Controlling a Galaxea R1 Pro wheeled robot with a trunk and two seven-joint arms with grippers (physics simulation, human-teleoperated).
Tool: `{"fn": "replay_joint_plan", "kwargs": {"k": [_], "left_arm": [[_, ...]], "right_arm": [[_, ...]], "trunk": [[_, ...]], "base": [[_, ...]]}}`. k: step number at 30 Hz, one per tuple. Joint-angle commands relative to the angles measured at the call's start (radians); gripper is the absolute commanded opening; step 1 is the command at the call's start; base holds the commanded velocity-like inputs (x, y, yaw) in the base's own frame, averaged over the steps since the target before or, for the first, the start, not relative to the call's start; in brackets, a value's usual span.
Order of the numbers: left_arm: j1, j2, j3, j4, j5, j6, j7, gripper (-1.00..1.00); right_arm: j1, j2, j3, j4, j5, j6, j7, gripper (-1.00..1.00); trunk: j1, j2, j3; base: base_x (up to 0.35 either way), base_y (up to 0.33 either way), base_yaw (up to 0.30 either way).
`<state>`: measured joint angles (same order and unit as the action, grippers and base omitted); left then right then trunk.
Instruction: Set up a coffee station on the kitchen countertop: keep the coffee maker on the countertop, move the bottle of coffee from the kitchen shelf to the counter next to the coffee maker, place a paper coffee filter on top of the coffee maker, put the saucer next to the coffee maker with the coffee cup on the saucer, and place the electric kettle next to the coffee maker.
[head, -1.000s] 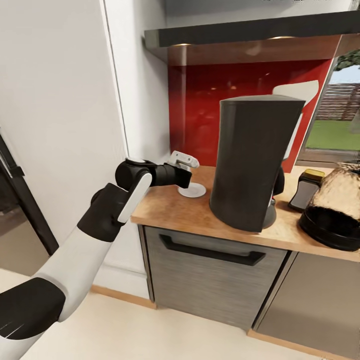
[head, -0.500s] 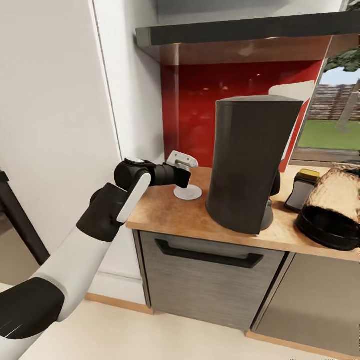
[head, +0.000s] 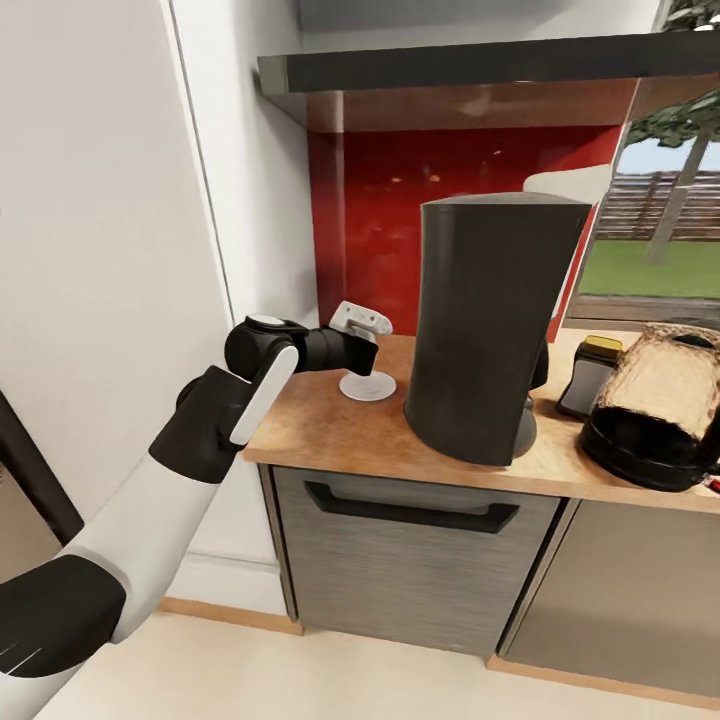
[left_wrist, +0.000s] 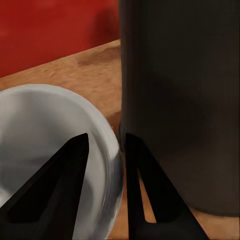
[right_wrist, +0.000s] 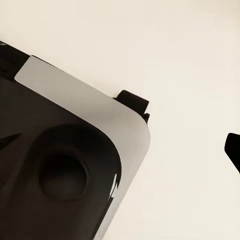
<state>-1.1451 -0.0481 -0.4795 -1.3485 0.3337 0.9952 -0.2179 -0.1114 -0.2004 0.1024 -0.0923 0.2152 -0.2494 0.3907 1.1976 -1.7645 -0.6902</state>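
The tall black coffee maker (head: 490, 320) stands on the wood countertop (head: 330, 430). Left of it lies the white saucer (head: 378, 388). My left gripper (left_wrist: 105, 142) is over the saucer, partly open and holding nothing. The bottle of coffee (head: 587, 375) with its yellow cap and the glass electric kettle (head: 660, 410) stand right of the coffee maker. The black kitchen shelf (head: 450, 68) runs above. My right gripper (right_wrist: 120, 145) hangs over pale floor, its fingertip (right_wrist: 233, 150) far out at the edge, open and holding nothing.
A red backsplash (head: 370, 210) sits behind the counter and a white wall panel (head: 110, 220) stands at its left end. Dark grey cabinet fronts (head: 400, 560) with a black handle are below. A window (head: 650, 240) is at the right. Part of my own body (right_wrist: 60, 165) shows in the right wrist view.
The camera has turned, so the whole scene has slid left in the picture. My left gripper stays at the saucer beside the coffee maker.
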Motion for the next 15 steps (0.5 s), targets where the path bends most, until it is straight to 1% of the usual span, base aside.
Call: {"fn": "replay_joint_plan", "kwargs": {"k": [1,5,10,15], "left_arm": [[-0.001,0.005,0.001,-0.001,-0.009,0.003,-0.01,-1.0],[-0.001,0.014,0.001,-0.002,-0.008,0.003,-0.01,-1.0],[-0.001,0.017,0.001,-0.002,-0.008,0.003,-0.011,-1.0],[-0.001,0.017,0.001,-0.003,-0.007,0.003,-0.011,-1.0]], "right_arm": [[-0.001,-0.001,0.008,0.0,0.002,-0.005,-0.001,1.0],[-0.001,-0.001,0.007,0.0,0.002,-0.005,-0.002,1.0],[-0.001,-0.001,0.007,0.0,0.002,-0.005,-0.005,1.0],[-0.001,-0.001,0.008,0.0,0.002,-0.005,-0.006,1.0]], "trunk": [[0.0,0.0,-0.001],[0.0,0.0,-0.001],[0.0,0.0,-0.001],[0.0,0.0,-0.001]], "base": [[0.0,0.042,-0.006],[0.0,0.038,-0.003],[0.0,0.153,-0.001],[0.0,0.071,0.0]]}}
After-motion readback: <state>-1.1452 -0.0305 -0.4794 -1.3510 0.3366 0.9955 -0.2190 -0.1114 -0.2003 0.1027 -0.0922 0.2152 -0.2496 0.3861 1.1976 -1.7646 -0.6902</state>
